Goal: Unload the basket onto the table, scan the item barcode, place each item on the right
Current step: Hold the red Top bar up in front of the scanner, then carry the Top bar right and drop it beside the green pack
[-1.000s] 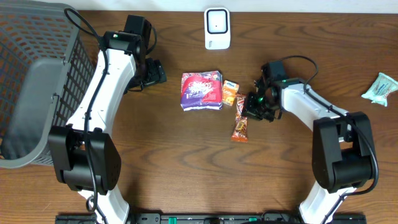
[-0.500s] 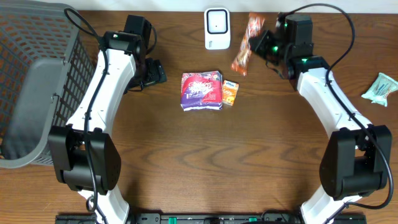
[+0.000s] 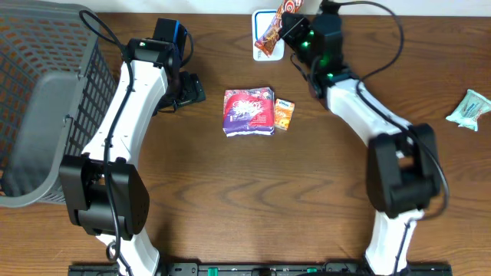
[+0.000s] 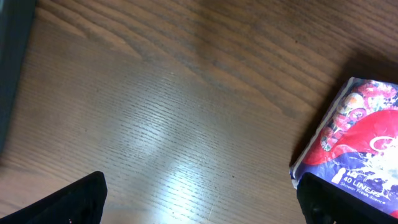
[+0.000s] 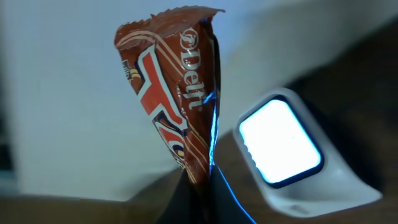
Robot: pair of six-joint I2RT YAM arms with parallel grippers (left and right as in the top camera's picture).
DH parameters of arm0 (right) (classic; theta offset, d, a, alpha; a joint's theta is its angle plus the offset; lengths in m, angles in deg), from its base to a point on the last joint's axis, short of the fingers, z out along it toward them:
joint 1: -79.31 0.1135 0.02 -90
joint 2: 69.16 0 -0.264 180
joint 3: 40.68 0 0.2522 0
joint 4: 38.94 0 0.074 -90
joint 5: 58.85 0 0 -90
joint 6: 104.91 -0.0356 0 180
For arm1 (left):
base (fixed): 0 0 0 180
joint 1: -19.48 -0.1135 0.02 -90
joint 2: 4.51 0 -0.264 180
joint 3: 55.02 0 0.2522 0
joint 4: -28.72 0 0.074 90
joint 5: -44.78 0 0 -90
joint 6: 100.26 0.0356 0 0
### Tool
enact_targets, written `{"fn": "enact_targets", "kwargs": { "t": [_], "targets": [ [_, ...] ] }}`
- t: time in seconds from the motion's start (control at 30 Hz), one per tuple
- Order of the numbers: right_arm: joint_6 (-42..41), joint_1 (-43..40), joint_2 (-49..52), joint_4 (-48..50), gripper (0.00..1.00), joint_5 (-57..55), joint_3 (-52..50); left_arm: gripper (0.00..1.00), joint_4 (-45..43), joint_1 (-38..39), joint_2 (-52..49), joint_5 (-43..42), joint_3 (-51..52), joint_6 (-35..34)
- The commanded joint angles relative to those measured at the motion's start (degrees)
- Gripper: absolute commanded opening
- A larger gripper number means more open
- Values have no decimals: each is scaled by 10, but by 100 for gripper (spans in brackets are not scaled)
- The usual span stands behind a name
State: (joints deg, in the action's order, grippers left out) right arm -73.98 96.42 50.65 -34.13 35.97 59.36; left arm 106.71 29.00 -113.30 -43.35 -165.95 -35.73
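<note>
Snack bar (image 5: 177,106), pinched betw. R gripper (image 5: 198,194) jaws, now hangs right over scanner (image 5: 280,143) at table's far edge, vs. beside it half a sec ago & on table before; L gripper (image 3: 192,90) unmoved, jaws spread near purple pack (image 3: 248,112).

Wrapper (image 5: 180,112) glossy, probably foil; table (image 4: 155,124) wood-grain, satin.

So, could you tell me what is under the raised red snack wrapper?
The white barcode scanner stands beneath the red snack wrapper. Overhead, the wrapper covers its middle; only its edges show.
</note>
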Motion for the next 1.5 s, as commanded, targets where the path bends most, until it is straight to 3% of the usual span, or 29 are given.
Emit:
{"fn": "enact_targets", "kwargs": {
  "t": [0.0, 0.2, 0.43, 0.57, 0.77, 1.0, 1.23, 1.27, 1.3, 1.33, 1.37, 1.47],
  "targets": [
    [-21, -2, 63, -32, 1, 17, 102, 98, 2, -2, 7, 7, 1, 3],
    [33, -1, 136, -156, 1, 38, 257, 98, 2, -2, 7, 7, 1, 3],
    [39, -13, 137, -182, 1, 53, 278, 98, 2, -2, 7, 7, 1, 3],
    [110, -42, 113, -209, 1, 66, 280, 98, 2, -2, 7, 7, 1, 3],
    [167, -133, 50, -358, 1, 58, 280, 98, 2, -2, 7, 7, 1, 3],
    [302, -271, 14, -555, 1, 24, 280, 98, 2, -2, 7, 7, 1, 3],
    [334, -376, 23, -673, 2, -78, 280, 98, 2, -2, 7, 7, 1, 3],
    [334, -386, 25, -684, 13, -99, 280, 98, 2, -2, 7, 7, 1, 3],
    [334, -396, 28, -695, 36, -115, 280, 98, 2, -2, 7, 7, 1, 3],
    [334, -405, 30, -707, 77, -123, 280, 98, 2, -2, 7, 7, 1, 3],
    [335, -413, 31, -716, 99, -125, 280, 98, 2, -2, 7, 7, 1, 3],
    [334, -430, 36, -739, 99, -117, 279, 98, 2, -2, 7, 7, 1, 3]
  ]
}}
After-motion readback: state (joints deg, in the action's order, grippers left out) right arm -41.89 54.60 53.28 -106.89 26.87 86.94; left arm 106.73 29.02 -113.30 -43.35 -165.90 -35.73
